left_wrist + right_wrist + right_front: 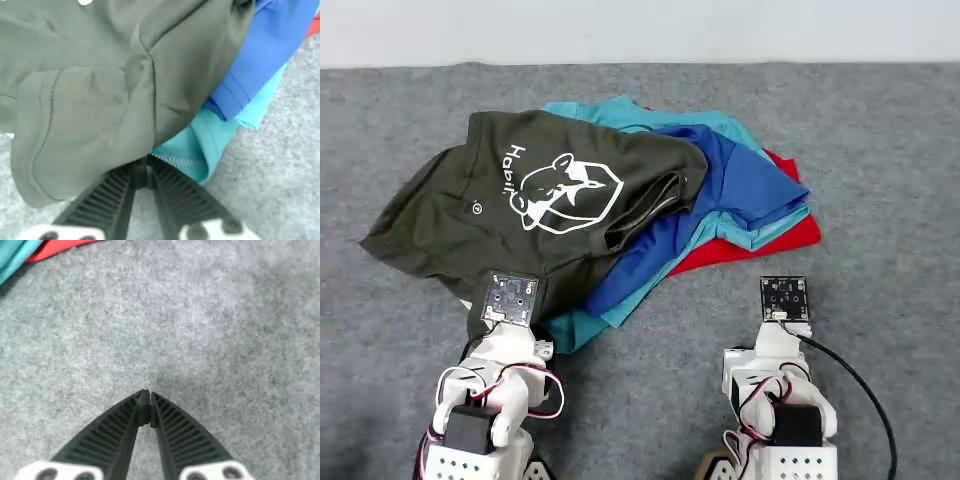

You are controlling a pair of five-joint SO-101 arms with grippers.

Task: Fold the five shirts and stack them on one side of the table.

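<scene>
The olive shirt (520, 190) tops an unfolded heap on the blue shirt (740, 185), teal shirt (580, 328) and red shirt (790, 238), at 11 o'clock on the worktop (880, 150). The left end effector (142, 172), closed and empty, sits at its hem at 7 o'clock. The right end effector (145, 407) is likewise closed and empty, at 5. Folding seems unstarted; next, open and pinch that hem.

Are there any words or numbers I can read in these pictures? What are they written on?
Dark green shirt: white letters run sideways beside a white animal drawing, too small and tilted to read for sure.
Dark green shirt: a small white round mark, too small to read.
Blue shirt, teal shirt, red shirt: no words or numbers show.
</scene>
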